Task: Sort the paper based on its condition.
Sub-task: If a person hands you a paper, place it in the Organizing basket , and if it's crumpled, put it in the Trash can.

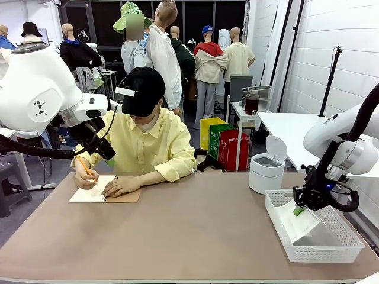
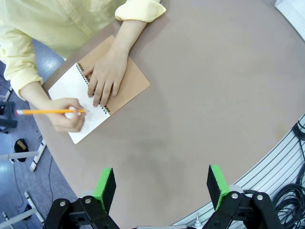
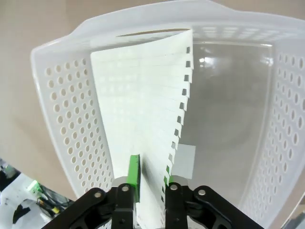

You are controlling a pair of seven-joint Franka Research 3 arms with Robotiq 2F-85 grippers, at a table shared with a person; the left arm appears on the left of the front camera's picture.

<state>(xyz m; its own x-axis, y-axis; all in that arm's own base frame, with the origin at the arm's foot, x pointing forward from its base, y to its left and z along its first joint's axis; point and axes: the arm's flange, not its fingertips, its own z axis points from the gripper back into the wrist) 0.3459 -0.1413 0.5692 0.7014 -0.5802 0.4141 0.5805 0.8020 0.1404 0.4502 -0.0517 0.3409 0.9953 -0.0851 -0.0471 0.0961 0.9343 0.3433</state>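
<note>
Right claw (image 3: 150,183) pinches paper (image 3: 143,109) inside basket (image 3: 62,109).

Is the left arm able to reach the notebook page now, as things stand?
Probably not yet. The left claw is open above bare table, but the person's hands lie on the notebook, one writing with a pencil, so the page is covered.

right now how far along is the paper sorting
In hand: the right end effector has a flat sheet of paper between its pads, lowered into the white basket, jaws narrow around it. Part of another white sheet is visible in the basket. Left: the person's hand is writing with a pencil in the notebook, so more pages may come. The left end effector hangs open over the table.
</note>
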